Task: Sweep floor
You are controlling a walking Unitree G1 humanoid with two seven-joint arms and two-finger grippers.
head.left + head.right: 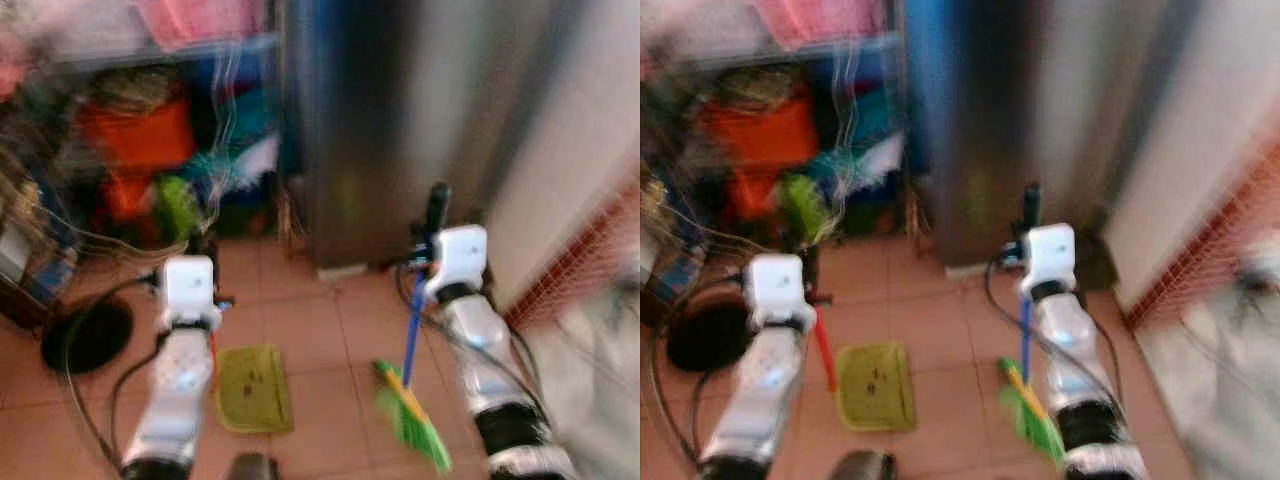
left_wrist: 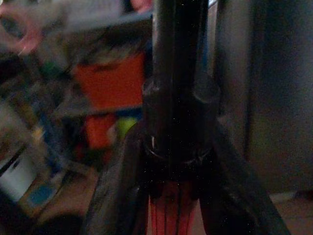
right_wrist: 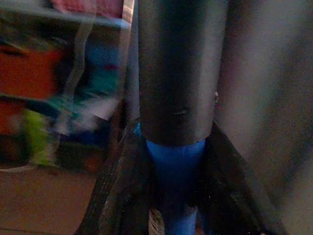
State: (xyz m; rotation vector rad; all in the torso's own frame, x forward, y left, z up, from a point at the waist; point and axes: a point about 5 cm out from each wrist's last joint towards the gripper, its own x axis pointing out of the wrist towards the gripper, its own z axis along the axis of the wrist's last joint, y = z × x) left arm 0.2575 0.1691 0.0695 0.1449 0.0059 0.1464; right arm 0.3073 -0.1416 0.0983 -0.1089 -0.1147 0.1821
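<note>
A green dustpan (image 1: 253, 388) lies flat on the terracotta tiles. Its red handle (image 2: 171, 213) with a black end runs up between the fingers of my left gripper (image 1: 205, 250), which is shut on it. A broom with green bristles (image 1: 415, 425) rests on the floor to the right. Its blue handle (image 1: 412, 340), topped by a black grip (image 3: 176, 73), is clamped in my shut right gripper (image 1: 435, 215). Both arms reach forward, and the whole picture is blurred.
A tall steel cabinet (image 1: 400, 120) stands straight ahead. Cluttered shelves (image 1: 140, 140) with orange and green items are at the left, with a black round base (image 1: 88, 335) and cables on the floor. A white wall with red tiling (image 1: 590, 250) closes the right.
</note>
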